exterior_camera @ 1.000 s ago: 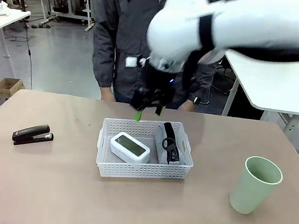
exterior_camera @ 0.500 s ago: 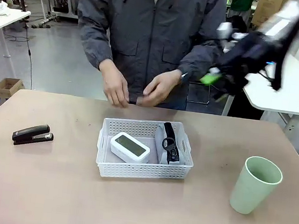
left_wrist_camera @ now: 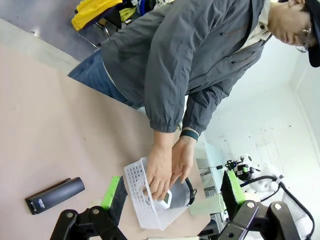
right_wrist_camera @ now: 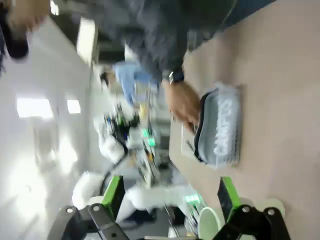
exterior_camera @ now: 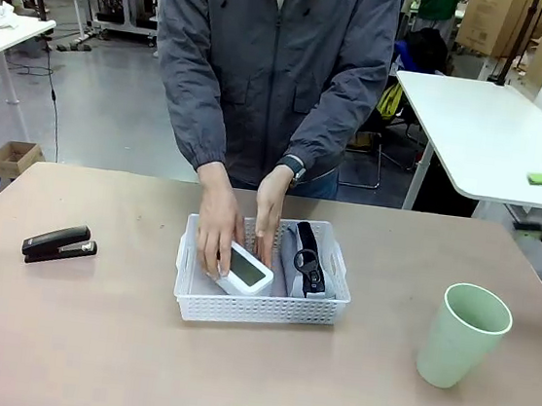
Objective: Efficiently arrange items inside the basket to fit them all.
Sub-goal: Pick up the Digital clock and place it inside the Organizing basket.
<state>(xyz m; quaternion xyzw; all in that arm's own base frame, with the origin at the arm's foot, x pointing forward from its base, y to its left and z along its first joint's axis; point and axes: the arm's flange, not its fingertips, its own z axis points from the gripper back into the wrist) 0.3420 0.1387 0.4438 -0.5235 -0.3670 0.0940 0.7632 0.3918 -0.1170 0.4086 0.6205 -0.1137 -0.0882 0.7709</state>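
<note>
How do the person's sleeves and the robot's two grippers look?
The person wears a dark grey zipped jacket with gathered cuffs and a dark watch on one wrist. The left gripper and the right gripper are black and jointed, with bright green pads.

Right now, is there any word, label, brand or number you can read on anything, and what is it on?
No text here reads clearly.
Black stapler: a small white marking near one end, too small to read.
White box: a pale panel on top, with no legible characters.
</note>
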